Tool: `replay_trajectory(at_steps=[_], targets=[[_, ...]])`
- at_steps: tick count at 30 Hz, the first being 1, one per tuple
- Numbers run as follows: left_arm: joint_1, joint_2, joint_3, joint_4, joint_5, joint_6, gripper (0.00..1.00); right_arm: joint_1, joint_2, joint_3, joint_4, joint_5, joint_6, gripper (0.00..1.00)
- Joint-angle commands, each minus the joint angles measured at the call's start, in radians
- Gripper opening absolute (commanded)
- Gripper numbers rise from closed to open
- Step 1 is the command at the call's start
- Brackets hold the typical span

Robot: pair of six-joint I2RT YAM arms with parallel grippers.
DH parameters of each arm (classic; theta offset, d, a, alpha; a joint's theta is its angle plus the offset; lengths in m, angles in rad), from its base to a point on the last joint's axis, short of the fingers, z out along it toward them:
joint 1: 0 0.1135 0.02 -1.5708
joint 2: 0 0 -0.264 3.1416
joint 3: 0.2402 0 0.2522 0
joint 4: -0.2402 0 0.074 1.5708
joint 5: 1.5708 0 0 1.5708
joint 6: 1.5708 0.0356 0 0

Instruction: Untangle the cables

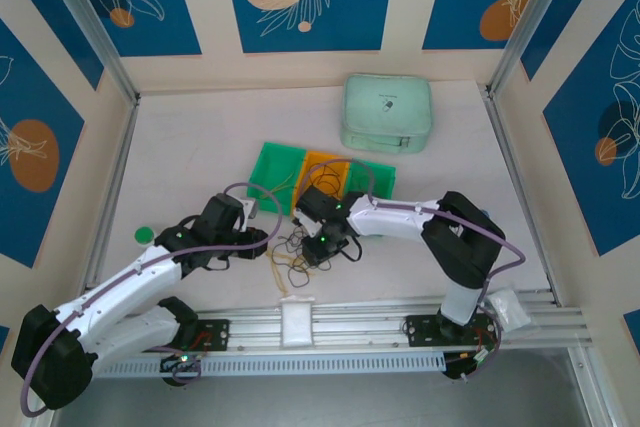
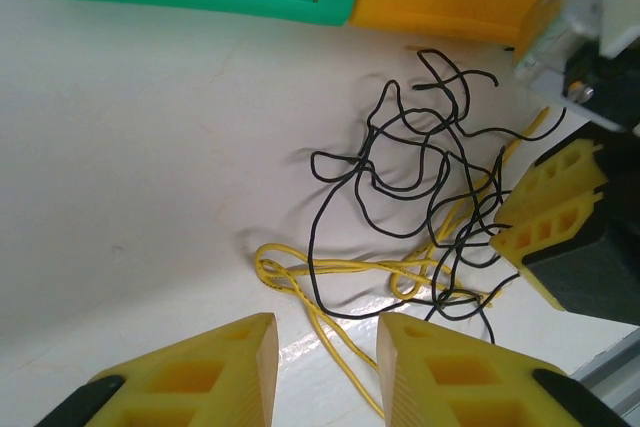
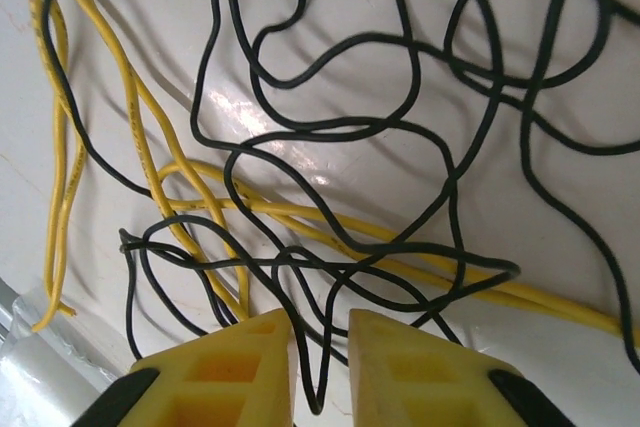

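Top external view: we see the cables (image 1: 295,259) lying in one messy pile on the table (image 1: 190,147), at 6 o'clock from the green and orange tray (image 1: 272,162). Our left gripper (image 1: 262,240) sits at 9 o'clock of the pile, and our right gripper (image 1: 328,247) is over its 3 o'clock side.

From the left wrist, our left fingers are apart and hold nothing. A yellow cable (image 2: 330,269) runs on the table into the gap between them. From the right wrist, our right fingers are close, with a thin gap. A loop of black cable (image 3: 510,269) sits in that gap and does not look squeezed.

We think this could go wrong. The black and yellow cables cross many times, so a fast pull may make the knots tighter. The whole pile may slide along, because nothing holds it down. The thin loop could slip out if the fingers do not shut fully. Our grippers are near each other and could bump.
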Motion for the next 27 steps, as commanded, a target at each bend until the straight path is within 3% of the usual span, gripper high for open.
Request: replay_trajectory(at_steps=[1, 3, 7, 16, 27], targets=[[-0.003, -0.008, 0.031, -0.014, -0.015, 0.005, 0.32, 0.005, 0.005, 0.004, -0.019, -0.043, -0.026, 0.11], [-0.005, -0.006, 0.029, -0.009, -0.011, 0.007, 0.32, 0.007, -0.017, 0.008, -0.037, -0.037, -0.029, 0.05], [-0.004, -0.009, 0.026, 0.002, -0.010, 0.012, 0.32, 0.015, -0.117, 0.018, -0.085, 0.006, -0.032, 0.00], [-0.004, -0.013, 0.026, 0.018, -0.015, 0.021, 0.32, 0.021, -0.392, 0.097, -0.182, -0.019, -0.038, 0.00], [-0.003, -0.041, 0.016, 0.051, -0.007, 0.028, 0.33, 0.024, -0.596, 0.242, -0.218, -0.070, -0.032, 0.00]])
